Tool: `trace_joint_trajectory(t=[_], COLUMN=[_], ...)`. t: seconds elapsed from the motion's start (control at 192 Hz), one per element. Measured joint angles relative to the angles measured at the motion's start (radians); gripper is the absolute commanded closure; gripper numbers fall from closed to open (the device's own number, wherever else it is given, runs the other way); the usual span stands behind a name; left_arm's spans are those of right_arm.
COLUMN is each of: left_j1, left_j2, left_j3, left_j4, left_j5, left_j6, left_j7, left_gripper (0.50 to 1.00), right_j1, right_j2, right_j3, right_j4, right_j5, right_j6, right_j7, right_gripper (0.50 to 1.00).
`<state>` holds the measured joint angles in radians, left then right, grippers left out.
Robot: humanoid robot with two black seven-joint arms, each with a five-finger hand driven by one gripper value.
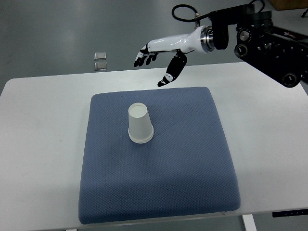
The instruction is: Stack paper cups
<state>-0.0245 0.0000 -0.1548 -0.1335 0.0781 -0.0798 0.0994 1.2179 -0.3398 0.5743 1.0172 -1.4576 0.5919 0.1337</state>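
White paper cups (140, 124) stand inverted on blue mat (159, 159); right hand (166, 50) fingers released

right arm reaches in from the upper right — its hand (161, 55) spread, palm down, holding nothing.

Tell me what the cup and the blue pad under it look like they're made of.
Cup: looks like thin matte white paper with a rolled rim, standing upside down; it may be more than one nested. Blue pad: seems a soft woven fabric cushion, judging by its dotted mesh texture and rounded, puffy edges.
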Motion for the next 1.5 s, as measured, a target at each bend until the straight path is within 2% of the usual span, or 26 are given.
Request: trace_joint_trajectory(t=[0.172,0.333,0.473,0.655,0.847,0.93,1.014,1.117,1.31,1.502], left_j1=[0.000,0.000,0.000,0.000,0.000,0.000,0.000,0.000,0.000,0.000], left_j2=[0.000,0.000,0.000,0.000,0.000,0.000,0.000,0.000,0.000,0.000], left_j3=[0.000,0.000,0.000,0.000,0.000,0.000,0.000,0.000,0.000,0.000], left_j4=[0.000,0.000,0.000,0.000,0.000,0.000,0.000,0.000,0.000,0.000], left_j5=[0.000,0.000,0.000,0.000,0.000,0.000,0.000,0.000,0.000,0.000], left_j6=[0.000,0.000,0.000,0.000,0.000,0.000,0.000,0.000,0.000,0.000], left_j7=[0.000,0.000,0.000,-0.001,0.000,0.000,0.000,0.000,0.000,0.000], left_gripper=[0.500,0.500,0.500,0.500,0.500,0.500,0.500,0.500,0.500,0.500], right_j1=[-0.118,-0.199,-0.272,-0.379,-0.451,-0.468,-0.486,-0.498,-0.518,-0.539], right_j2=[-0.069,-0.118,-0.143,-0.125,-0.070,-0.053,-0.032,0.000,0.049,0.104], right_j3=[0.171,0.233,0.244,0.309,0.326,0.334,0.359,0.379,0.385,0.429], right_j4=[-0.077,-0.181,-0.208,-0.213,-0.219,-0.227,-0.229,-0.229,-0.229,-0.228], right_j5=[0.161,0.394,0.588,0.788,0.893,0.909,0.914,0.914,0.914,0.914], right_j6=[-0.077,-0.207,-0.326,-0.469,-0.609,-0.629,-0.634,-0.637,-0.644,-0.682], right_j7=[-0.042,-0.065,-0.096,-0.106,-0.106,-0.106,-0.106,-0.096,-0.091,-0.091], right_gripper=[0.687,0.689,0.689,0.691,0.689,0.681,0.605,0.587,0.585,0.585])
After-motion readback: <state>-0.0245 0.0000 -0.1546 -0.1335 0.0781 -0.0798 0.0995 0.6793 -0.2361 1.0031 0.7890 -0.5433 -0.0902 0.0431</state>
